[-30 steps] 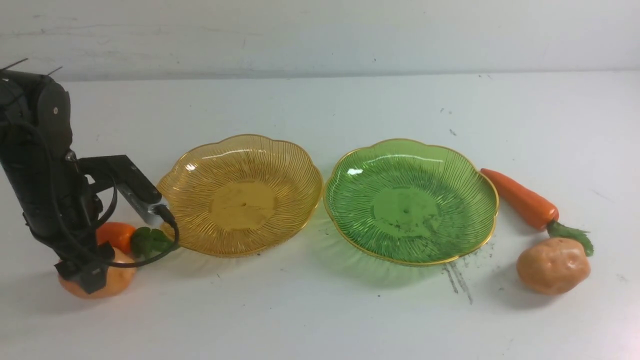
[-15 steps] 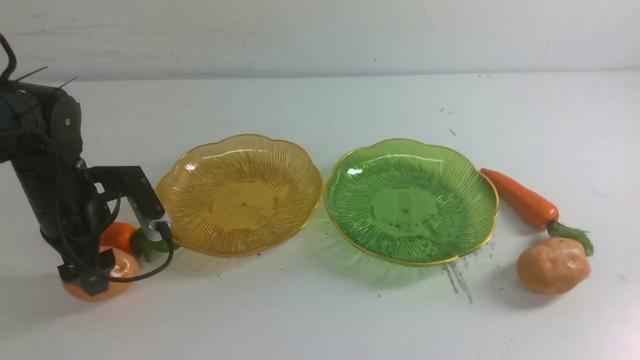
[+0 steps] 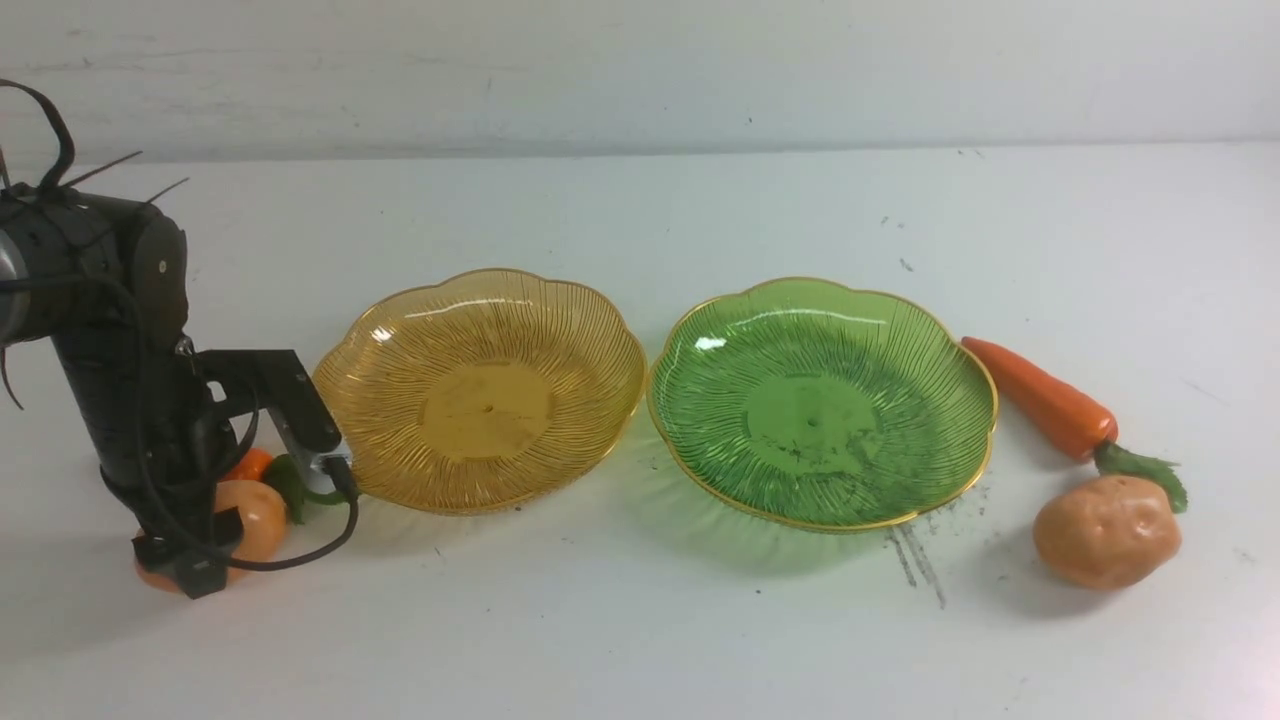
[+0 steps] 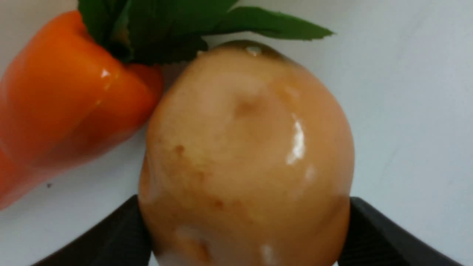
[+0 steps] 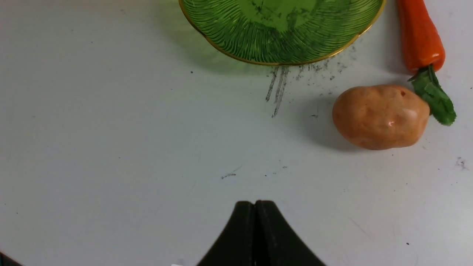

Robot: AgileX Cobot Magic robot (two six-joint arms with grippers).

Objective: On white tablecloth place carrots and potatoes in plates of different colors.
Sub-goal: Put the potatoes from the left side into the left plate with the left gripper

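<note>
I see a white wall (image 3: 640, 70) running across at twelve o'clock, scuffed with faint grey marks, meeting the surface along a straight edge. Nothing else off-task that I can make out.

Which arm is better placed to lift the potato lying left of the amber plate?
Left: the left gripper straddles that potato, a finger on each flank. The right gripper is shut, elsewhere.
</note>
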